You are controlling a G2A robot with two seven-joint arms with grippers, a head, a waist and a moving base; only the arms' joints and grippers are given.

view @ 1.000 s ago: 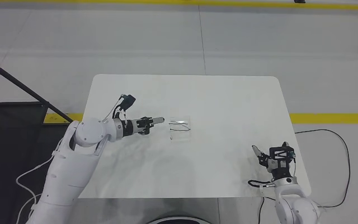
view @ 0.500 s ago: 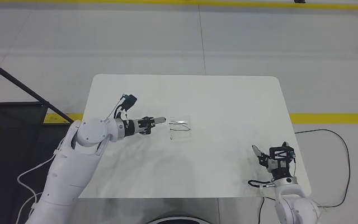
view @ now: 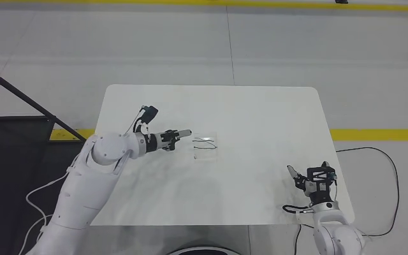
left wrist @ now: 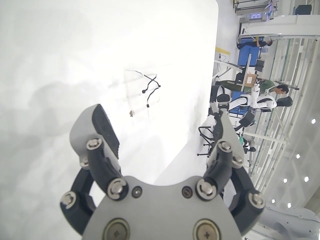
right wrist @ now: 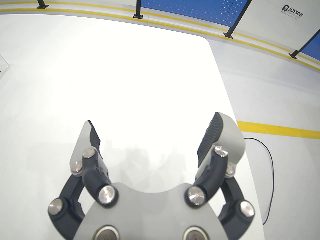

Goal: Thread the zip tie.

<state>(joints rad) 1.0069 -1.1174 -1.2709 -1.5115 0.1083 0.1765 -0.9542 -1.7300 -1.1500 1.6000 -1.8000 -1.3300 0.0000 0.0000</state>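
Two thin black zip ties [view: 205, 141] lie crossed on a small clear tray [view: 205, 157] near the middle of the white table [view: 255, 115]. In the left wrist view the zip ties [left wrist: 151, 88] lie just ahead of my left gripper [left wrist: 160, 123], which is open and holds nothing. From above, the left gripper [view: 185, 134] sits a short way to the left of the tray, pointing at it. My right gripper [view: 310, 173] rests open near the table's front right corner, far from the ties, its fingers [right wrist: 96, 138] spread over bare tabletop.
A small brownish speck [left wrist: 131, 112] lies on the tray's near side. A corner of the clear tray [right wrist: 3, 68] shows at the edge of the right wrist view. A black cable [view: 376, 159] runs on the floor right of the table.
My left gripper has crept a little to the right, toward the tray with the zip ties. The right arm has stayed still.
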